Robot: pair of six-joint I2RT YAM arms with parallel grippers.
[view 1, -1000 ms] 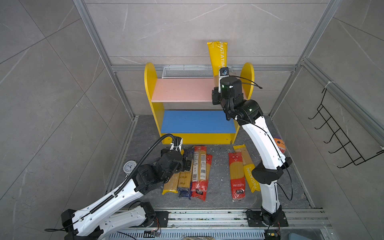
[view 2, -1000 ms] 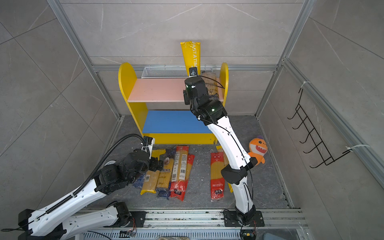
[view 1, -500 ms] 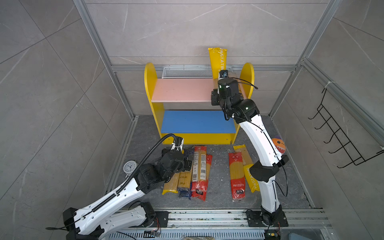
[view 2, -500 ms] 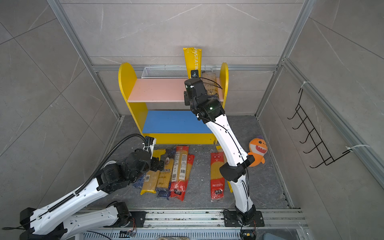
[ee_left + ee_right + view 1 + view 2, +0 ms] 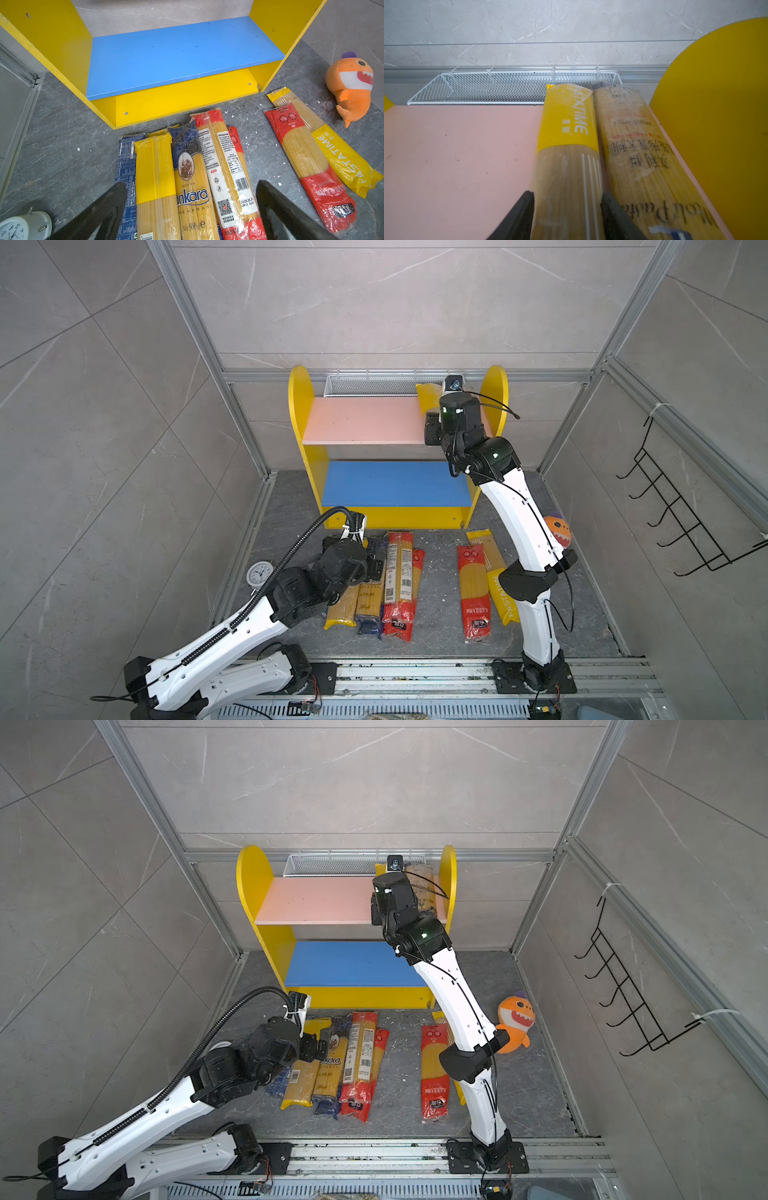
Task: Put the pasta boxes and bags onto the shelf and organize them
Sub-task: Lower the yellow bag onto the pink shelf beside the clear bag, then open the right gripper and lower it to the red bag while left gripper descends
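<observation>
Left wrist view is showing the left pincer hovering with its fingers standing wide apart, gripping nothing. Directly beneath and ahead, a cluster of spaghetti packs is lying on the counter. A dark blue box is at the outer edge, then a yellow-banded bag, a navy-topped bag and red-ended bags, all touching or overlapping. Their long axes are running away from the pincer toward the shelf. The fingers are standing across that axis, bracketing several packs at once in this view. Judging from this, the next pick is calling for narrowing onto one pack. The blue lower board is sitting bare just beyond them.

Further right, two more bags are lying apart from the cluster: a red-ended one touching a yellow one, both slightly angled. These are lying nearer the base of the right arm; the left arm is nearer the cluster.

Right wrist view is showing the right pincer up at the right end of the pink upper board. Its fingers are flanking a yellow-ended bag lying flat on the board, long axis pointing straight away toward the back. Cannot tell whether they are pressing it or merely standing beside it. A clear bag is lying alongside, between it and the yellow side panel.
</observation>
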